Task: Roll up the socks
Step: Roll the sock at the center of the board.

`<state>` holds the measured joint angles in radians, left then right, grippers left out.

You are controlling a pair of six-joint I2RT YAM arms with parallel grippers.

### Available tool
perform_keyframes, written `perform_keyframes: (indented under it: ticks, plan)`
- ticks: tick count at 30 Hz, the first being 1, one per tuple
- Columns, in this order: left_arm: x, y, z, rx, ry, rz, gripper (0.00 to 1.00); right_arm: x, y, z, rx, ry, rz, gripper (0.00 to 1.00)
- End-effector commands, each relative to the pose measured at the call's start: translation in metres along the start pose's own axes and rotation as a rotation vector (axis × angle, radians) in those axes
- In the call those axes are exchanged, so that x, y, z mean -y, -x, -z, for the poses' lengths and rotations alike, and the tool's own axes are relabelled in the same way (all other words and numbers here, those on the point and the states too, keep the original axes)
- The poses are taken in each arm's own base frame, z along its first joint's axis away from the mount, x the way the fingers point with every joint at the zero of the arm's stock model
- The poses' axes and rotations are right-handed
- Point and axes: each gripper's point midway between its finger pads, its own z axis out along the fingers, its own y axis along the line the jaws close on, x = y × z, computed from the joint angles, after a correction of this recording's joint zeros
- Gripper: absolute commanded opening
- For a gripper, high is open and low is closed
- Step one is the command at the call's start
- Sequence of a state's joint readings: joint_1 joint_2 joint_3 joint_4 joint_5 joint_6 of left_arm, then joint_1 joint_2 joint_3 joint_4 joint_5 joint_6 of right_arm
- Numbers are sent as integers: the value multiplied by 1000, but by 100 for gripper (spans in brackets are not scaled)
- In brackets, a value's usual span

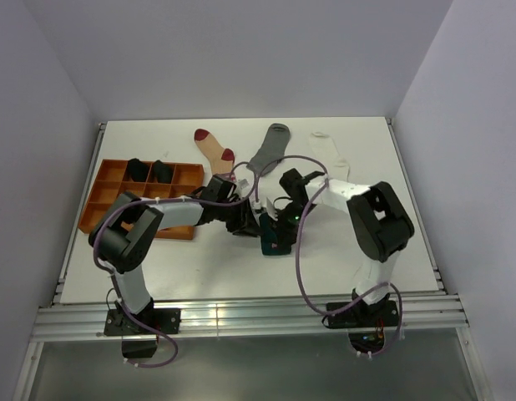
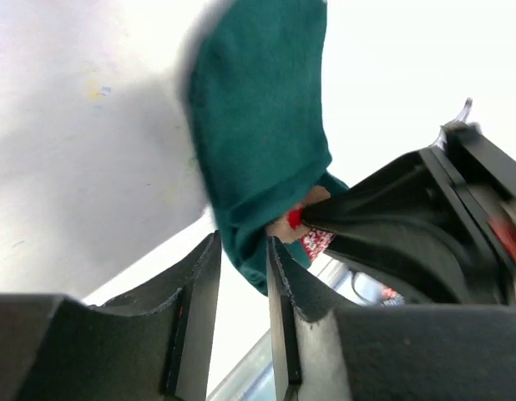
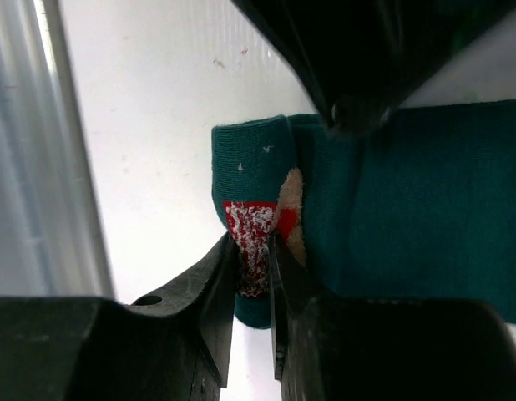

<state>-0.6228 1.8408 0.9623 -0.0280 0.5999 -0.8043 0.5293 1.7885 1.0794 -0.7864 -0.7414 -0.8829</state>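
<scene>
While both wrists crowd together near the middle of the table [image 1: 199, 267], I see my right gripper [image 3: 254, 251] clenched on the teal sock [image 3: 425, 209]. Its two fingers stand nearly together, with the sock's red-and-white patch pinched between them. The left gripper [image 2: 244, 251] has its jaws parted, and a folded edge of the same sock sits between the tips. I cannot tell whether they press the fabric or merely flank it. In the left wrist view the right gripper's tip meets that fold from the right, so the two tools are almost touching on the cloth. From the top camera the teal sock lies on the table just under both grippers, partly hidden by them. Farther back, the beige sock [image 1: 212, 149], grey sock [image 1: 270, 150] and white sock [image 1: 333, 154] lie flat, side by side in a row. Off to the left sits the orange tray [image 1: 99, 196], with the two black socks [image 1: 137, 170] in neighbouring back compartments.
</scene>
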Motion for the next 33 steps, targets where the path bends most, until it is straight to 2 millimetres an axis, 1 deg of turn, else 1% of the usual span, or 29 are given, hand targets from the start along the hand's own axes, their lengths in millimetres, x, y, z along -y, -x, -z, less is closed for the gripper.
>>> perform_keyframes:
  ticks: [1,2,3,4,5,6,7,8,9,10,12,13,14,16,17,19,21,22,23,26,33]
  plan:
    - [7,29,14,198,-1,-106,34,-31,-19,2,-51,230,-159,21]
    - [11,30,17,215,-14,-125,34,-34,-20,5,-56,258,-193,21]
    - [13,35,21,249,-12,-159,34,-25,-14,9,-42,254,-205,21]
    - [12,33,21,253,-6,-179,35,-22,-18,4,-55,284,-247,21]
    - [12,34,21,260,0,-225,34,-18,-13,9,-64,299,-268,22]
    - [9,36,20,274,16,-245,34,-15,-13,9,-72,316,-289,22]
    - [10,35,19,277,16,-270,34,-11,-17,3,-85,345,-335,22]
    - [13,33,16,276,13,-299,34,-7,-11,5,-82,354,-354,22]
    - [15,33,15,277,11,-338,34,-4,-11,4,-86,364,-381,22]
    - [23,31,12,281,-3,-376,34,-1,-15,1,-97,381,-415,22]
    - [32,27,7,280,-18,-456,35,7,-15,-2,-112,359,-450,22]
    - [44,22,2,279,-37,-499,36,10,-16,-4,-118,349,-462,22]
    - [48,18,-3,268,-48,-532,36,17,-17,-7,-118,326,-458,22]
    - [62,8,-11,250,-86,-575,36,20,-19,-8,-130,312,-484,22]
    - [65,4,-15,239,-110,-580,36,21,-19,-10,-132,307,-486,22]
    - [65,-3,-20,218,-131,-584,36,24,-22,-11,-143,292,-500,22]
    - [61,-5,-23,209,-125,-580,36,27,-25,-12,-154,273,-505,22]
    - [58,-9,-24,199,-128,-580,36,27,-26,-12,-155,268,-507,22]
    - [60,-11,-22,201,-141,-581,36,28,-27,-12,-157,263,-506,22]
    - [55,-16,-23,192,-142,-583,37,28,-28,-12,-165,254,-512,22]
    - [54,-35,-26,116,-212,-587,37,39,-33,-13,-176,186,-536,22]
